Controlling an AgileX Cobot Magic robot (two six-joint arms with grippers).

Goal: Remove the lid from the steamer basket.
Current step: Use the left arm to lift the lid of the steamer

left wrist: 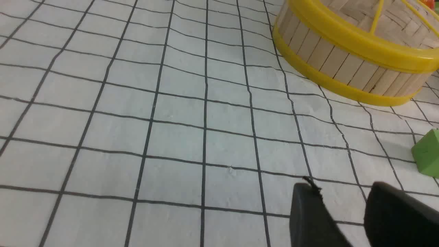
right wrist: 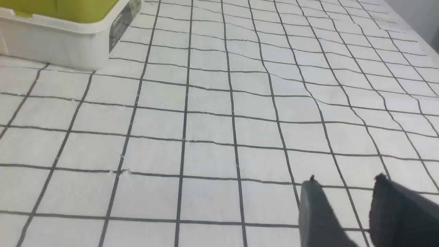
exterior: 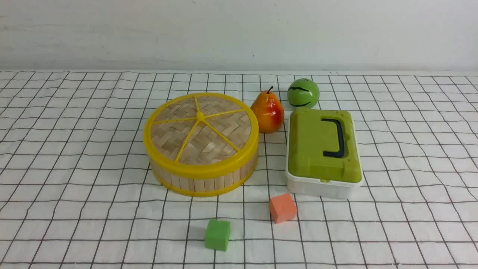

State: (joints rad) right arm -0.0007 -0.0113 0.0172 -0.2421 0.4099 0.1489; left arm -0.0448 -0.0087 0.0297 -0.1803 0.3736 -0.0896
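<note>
Front view, steamer basket: I've got it sitting on the checked cloth.
Front view, lid: seated flat on the steamer basket, its yellow rim closing the top all round.
Front view, neighbours: pear just beside the basket's far right edge. Green ball is beyond that. White box stands to the basket's right, apart from it. Orange cube and green cube lie on my side of the basket.
Left wrist view, left gripper: fingers apart, only cloth in the gap, well away from the basket's slat wall.
Right wrist view, right gripper: fingers apart, nothing between them, over cloth. The white box from the basket's right is well off.
</note>
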